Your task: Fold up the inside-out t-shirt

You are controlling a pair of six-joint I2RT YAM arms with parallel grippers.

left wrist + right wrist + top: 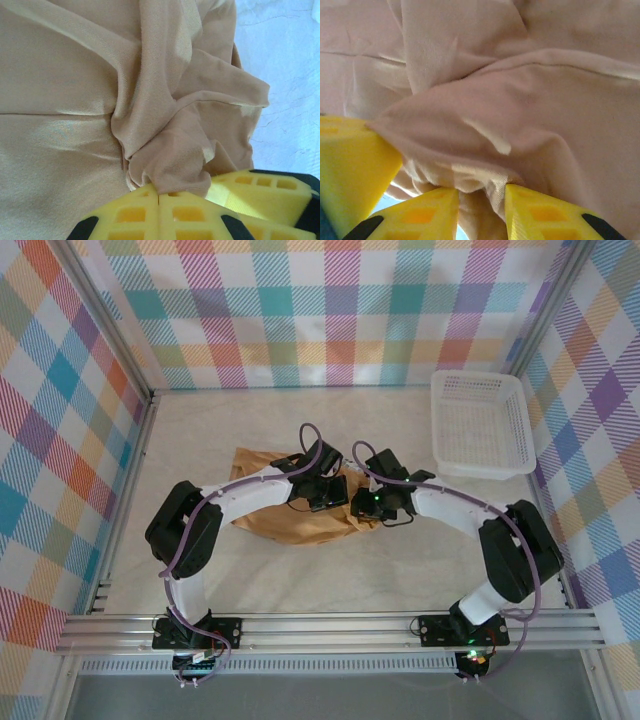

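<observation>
Tan fabric of the inside-out t-shirt (285,515) lies crumpled in a loose heap on the middle of the pale counter (200,430), slightly left of centre and between the two arms. The heap is irregular in outline, with one corner reaching out toward the rear left.

Left gripper (322,492): positioned over the right part of the heap. In the left wrist view the left gripper (159,196) has its yellow fingers (131,215) meeting edge to edge, and the jaws are clamped on a bunched fold of the inside-out t-shirt (75,75). Creases radiate from the clamped fold across the cloth. A strip of bare counter (285,75) is visible past the garment's hemmed edge on the right of that view.

Right gripper (372,504): positioned at the right edge of the heap, just beside the left gripper. In the right wrist view the right gripper (481,192) has its yellow fingers (427,212) on either side of a gathered pleat of the inside-out t-shirt (530,105). The jaws are partly open around that pleat, and the cloth fills the narrow gap between them.

White mesh basket (478,468): stands at the rear right of the counter, well apart from the garment. Plaid panels (340,310) enclose the counter on three sides.
</observation>
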